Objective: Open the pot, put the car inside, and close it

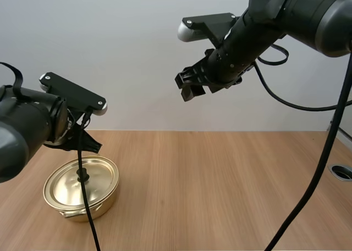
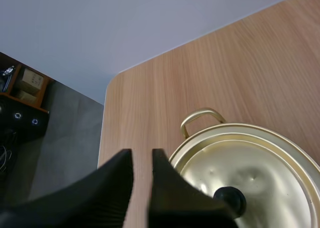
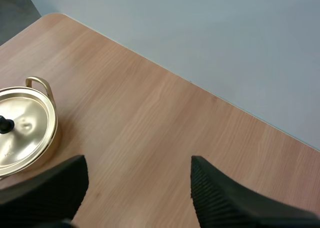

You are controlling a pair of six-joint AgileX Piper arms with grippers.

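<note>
Currently, one bench (image 1: 220, 185) carries one gold pot (image 1: 105, 202), standing at its near left corner with its one lid (image 1: 63, 188) seated on it. Two tools are counted. The left tool (image 2: 142, 158) hangs just above the lid, fingers narrowly parted, holding nothing. The right tool (image 3: 137, 168) is raised well apart from the pot, spread wide, empty. One black knob (image 2: 230, 198) tops the lid.

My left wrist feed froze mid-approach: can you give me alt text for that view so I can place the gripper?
The left gripper, two black fingers slightly apart, hangs close beside the black knob of the shiny gold metal lid, which sits on the round gold pot. The pot's looped handle juts over the light wooden table.
</note>
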